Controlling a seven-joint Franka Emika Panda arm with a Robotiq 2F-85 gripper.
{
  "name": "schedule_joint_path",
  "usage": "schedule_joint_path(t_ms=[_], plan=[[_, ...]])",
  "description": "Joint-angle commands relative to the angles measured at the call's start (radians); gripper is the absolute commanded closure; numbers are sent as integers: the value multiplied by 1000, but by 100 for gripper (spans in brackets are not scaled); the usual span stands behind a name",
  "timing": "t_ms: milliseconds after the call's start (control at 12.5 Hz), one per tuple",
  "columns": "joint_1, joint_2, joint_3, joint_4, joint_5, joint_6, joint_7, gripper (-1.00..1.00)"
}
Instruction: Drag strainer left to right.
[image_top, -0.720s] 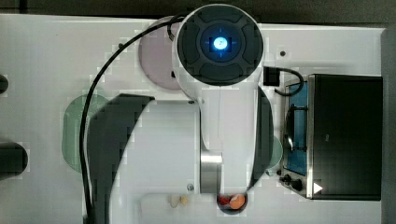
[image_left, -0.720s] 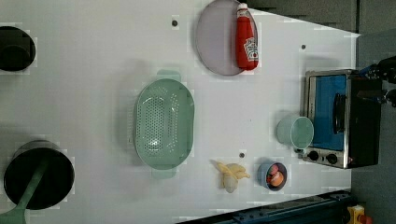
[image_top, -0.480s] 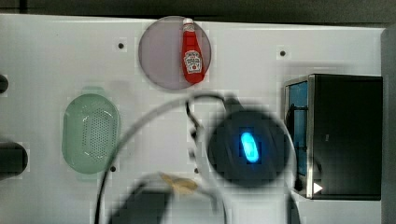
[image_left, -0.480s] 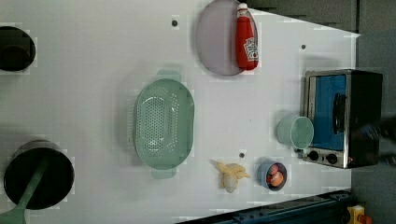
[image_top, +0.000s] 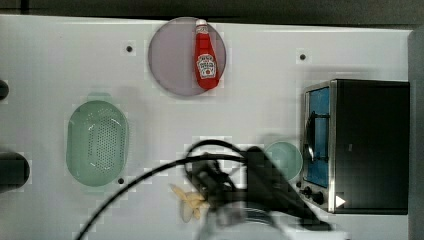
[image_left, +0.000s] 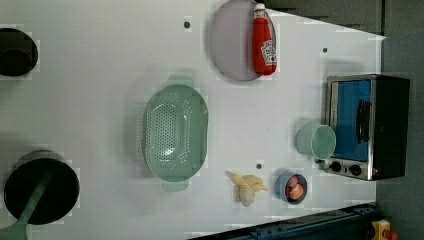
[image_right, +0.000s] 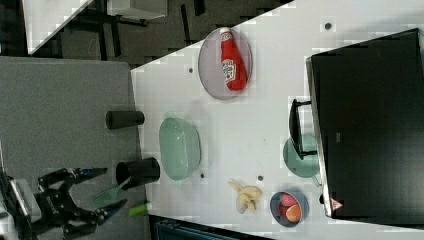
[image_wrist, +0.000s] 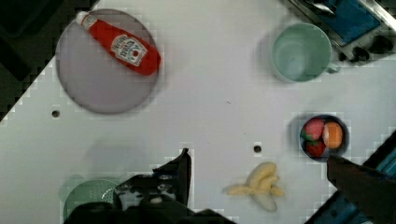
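The biggest thing under me is the white flat table, and it carries everything else. On the top view's right side stands the black metal toaster oven with a blue glass door; its door faces the middle of the table. Next in size is the strainer, a pale mint-green oval plastic colander with many small holes in its base. It sits upright, open side up, on the top view's left part of the table, well apart from the oven, with bare table between them. At the top view's upper edge lies the grey round plate, and the red plastic ketchup bottle lies flat on the plate's right half, cap pointing to the table edge. In the left view's lower left corner is a black round pot with a green spatula leaning in it. The plain mint-green round cup stands just beside the oven door. Near the left view's lower edge rests a half-peeled yellow banana, and just beside it a small blue bowl with red and orange fruit. My arm appears blurred over the top view's lower middle. My gripper hangs above the table with its two dark fingers spread wide, pinching nothing; the strainer is partly hidden behind one finger and is not touched.
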Motion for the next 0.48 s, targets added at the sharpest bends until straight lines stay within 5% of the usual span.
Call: schedule_joint_path(t_ms=[80, 480], plan=[[35, 125, 125, -46, -4, 68, 110, -100], [45, 312, 378, -48, -4, 174, 544, -100]])
